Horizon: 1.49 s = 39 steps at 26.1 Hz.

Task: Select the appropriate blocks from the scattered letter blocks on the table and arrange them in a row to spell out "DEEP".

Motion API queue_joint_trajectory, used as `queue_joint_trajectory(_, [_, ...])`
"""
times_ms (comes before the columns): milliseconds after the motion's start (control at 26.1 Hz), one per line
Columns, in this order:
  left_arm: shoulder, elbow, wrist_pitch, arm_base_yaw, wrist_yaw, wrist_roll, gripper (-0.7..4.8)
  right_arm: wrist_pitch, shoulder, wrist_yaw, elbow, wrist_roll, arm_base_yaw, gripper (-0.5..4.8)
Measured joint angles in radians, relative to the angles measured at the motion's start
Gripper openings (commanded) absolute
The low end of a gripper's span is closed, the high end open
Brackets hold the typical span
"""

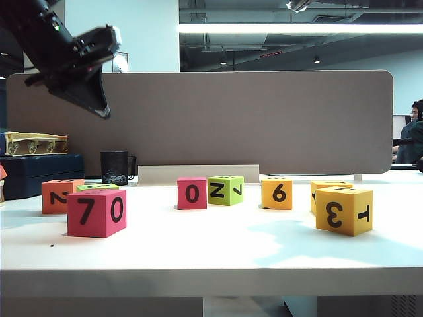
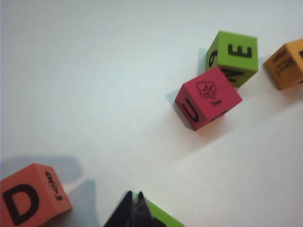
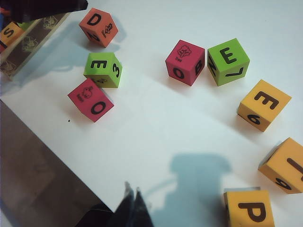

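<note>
Left arm: I see it high at 10 o'clock in the exterior view, black, tilted nose-down over the table's left end.
Left gripper [image 2: 135, 210]: fingers pressed together, nothing between them; it hangs above the table [image 2: 94, 71], clear of every block.
Right gripper [image 3: 132, 203]: I read its fingers as closed too, empty, poised over the near table edge; I can just find its tip at the top rim of the exterior view.
Orange block [image 3: 98, 27]: top face "D", at 11 o'clock on the table from the right wrist camera, close to the far left corner; my left wrist camera has it too [image 2: 31, 201], just beside the gripper tip but apart.
Green block, left [image 3: 103, 69]: "E" up, between the orange block and a red block [image 3: 91, 99], near both.
Green block, middle [image 3: 228, 61]: "E" up, just beside another red block [image 3: 185, 62]; I can't tell whether they touch.
Yellow block with "E" [image 3: 263, 105]: at 3 o'clock, standing alone.
Yellow block with "P" [image 3: 248, 208]: at 5 o'clock, close to the front edge.
Yellow block at the frame's rim [image 3: 285, 165]: between those two.
Open room: the wide bare white stretch through the table's middle front; I've got space there.
Edges: thick front lip nearest the camera; a grey partition [image 1: 264, 125] closes the back.
</note>
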Motion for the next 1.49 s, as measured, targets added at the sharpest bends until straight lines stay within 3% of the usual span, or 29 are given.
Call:
queue_joint_trajectory(115, [0.057, 0.047, -0.008, 0.001, -0.001, 0.005, -0.06, 0.0, 0.002, 0.0, 0.0, -0.011, 0.0, -0.02])
queue_joint_trajectory(268, [0.119, 0.096, -0.077, 0.001, -0.001, 0.076, 0.01, -0.001, 0.002, 0.0, 0.0, -0.013, 0.0, -0.02])
queue_joint_trajectory(345, [0.14, 0.097, -0.124, 0.0, -0.001, 0.119, 0.92, -0.003, 0.002, 0.0, 0.0, -0.013, 0.0, -0.02])
queue_joint_trajectory(383, [0.149, 0.097, -0.138, 0.0, -0.005, 0.134, 1.96, -0.003, 0.002, 0.0, 0.0, -0.013, 0.0, -0.02])
queue_joint_trajectory(422, [0.16, 0.097, -0.166, 0.0, -0.032, 0.15, 2.44, -0.003, 0.002, 0.0, 0.0, -0.013, 0.0, -0.02])
queue_joint_trajectory(460, [0.163, 0.097, -0.178, 0.0, -0.042, 0.155, 3.35, -0.004, 0.002, 0.0, 0.0, -0.013, 0.0, -0.02])
queue_joint_trajectory(537, [0.167, 0.097, -0.218, 0.0, -0.062, 0.187, 3.75, -0.005, 0.002, 0.0, 0.0, -0.013, 0.0, -0.02])
queue_joint_trajectory(728, [0.168, 0.097, -0.251, -0.011, -0.05, 0.29, 3.9, -0.006, 0.002, 0.0, 0.0, -0.013, 0.0, -0.02])
queue_joint_trajectory(805, [0.168, 0.097, -0.274, -0.023, -0.04, 0.346, 4.78, -0.006, 0.002, -0.001, 0.0, -0.013, 0.0, -0.02])
queue_joint_trajectory(958, [0.169, 0.097, -0.283, -0.043, -0.031, 0.402, 4.79, -0.008, 0.002, 0.0, 0.0, -0.013, 0.0, -0.02])
queue_joint_trajectory(1456, [0.273, 0.098, -0.257, -0.04, -0.039, 0.404, 4.79, -0.05, 0.002, -0.001, 0.0, -0.013, 0.0, -0.02])
queue_joint_trajectory(1495, [0.286, 0.098, -0.251, -0.04, -0.038, 0.403, 4.51, -0.055, 0.002, 0.0, 0.0, -0.013, 0.0, -0.02])
